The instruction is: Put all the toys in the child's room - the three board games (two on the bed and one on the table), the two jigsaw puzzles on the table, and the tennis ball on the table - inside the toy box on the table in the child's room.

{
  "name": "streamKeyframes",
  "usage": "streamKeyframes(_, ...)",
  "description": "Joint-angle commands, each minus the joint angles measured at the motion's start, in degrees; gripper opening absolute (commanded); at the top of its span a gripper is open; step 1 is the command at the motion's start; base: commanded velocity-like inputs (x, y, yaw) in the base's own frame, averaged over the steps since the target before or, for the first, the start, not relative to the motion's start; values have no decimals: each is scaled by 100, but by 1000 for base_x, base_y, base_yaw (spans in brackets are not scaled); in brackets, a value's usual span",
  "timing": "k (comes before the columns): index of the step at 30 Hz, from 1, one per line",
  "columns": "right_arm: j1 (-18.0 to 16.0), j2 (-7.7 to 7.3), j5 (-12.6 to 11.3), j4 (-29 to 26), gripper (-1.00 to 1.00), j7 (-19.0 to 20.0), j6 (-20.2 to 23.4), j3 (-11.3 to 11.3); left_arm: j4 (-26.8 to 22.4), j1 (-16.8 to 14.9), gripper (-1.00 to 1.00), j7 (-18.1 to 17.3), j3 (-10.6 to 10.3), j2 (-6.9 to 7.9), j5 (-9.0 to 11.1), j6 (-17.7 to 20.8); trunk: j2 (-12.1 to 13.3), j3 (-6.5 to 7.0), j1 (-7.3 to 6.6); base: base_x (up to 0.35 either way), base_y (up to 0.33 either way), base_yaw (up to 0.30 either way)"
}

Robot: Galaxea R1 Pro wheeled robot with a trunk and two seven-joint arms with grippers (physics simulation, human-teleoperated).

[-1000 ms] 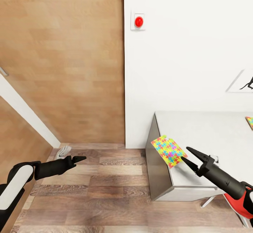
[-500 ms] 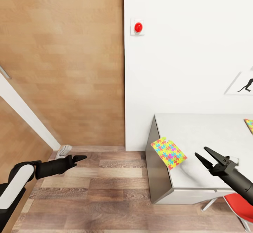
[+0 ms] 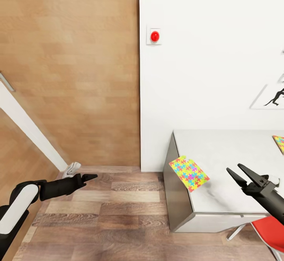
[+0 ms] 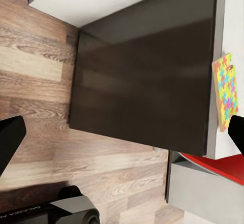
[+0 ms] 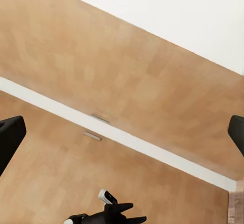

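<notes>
One jigsaw puzzle (image 3: 188,173) lies flat at the left end of the table (image 3: 225,150), one corner poking past the edge. It also shows in the left wrist view as a thin strip (image 4: 225,89) above the table's dark side panel (image 4: 142,76). A second jigsaw puzzle (image 3: 279,142) peeks in at the picture's right border. My right gripper (image 3: 232,167) hovers open and empty over the tabletop, to the right of the first puzzle. My left gripper (image 3: 91,177) hangs open over the floor, well left of the table.
A red chair (image 3: 272,229) sits under the table's near right side. A white wall with a red button (image 3: 154,36) and a picture (image 3: 272,97) backs the table. Wood panelling fills the left.
My right gripper has pulled back to the right, away from the puzzle, which stays at the table's end. The view has tilted up slightly. The left arm holds still.
</notes>
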Motion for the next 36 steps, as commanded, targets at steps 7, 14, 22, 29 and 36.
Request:
streamKeyframes(7, -5, 10, 5, 1, 100, 34, -27, -4, 0, -5, 100, -44, 1, 9, -27, 13, -10, 55, 3, 0, 0, 0)
streamKeyframes(14, -3, 12, 211, -5, 100, 44, -64, 0, -1, -5, 100, -52, 5, 14, -25, 13, -10, 120, 3, 0, 0, 0)
streamKeyframes(22, -4, 20, 498, -8, 100, 205, -364, 13, -3, -5, 100, -45, -25, 0, -25, 13, -10, 195, 3, 60, -73, 0)
streamKeyframes(29, -3, 23, 538, -8, 100, 406, -423, 18, -3, -5, 100, -39, -62, -2, -25, 13, -10, 262, 3, 170, -215, 0)
streamKeyframes(36, -4, 29, 543, -8, 100, 431, -433, 18, -3, -5, 100, -49, -73, -3, -19, 14, -10, 329, 3, 87, -124, 0)
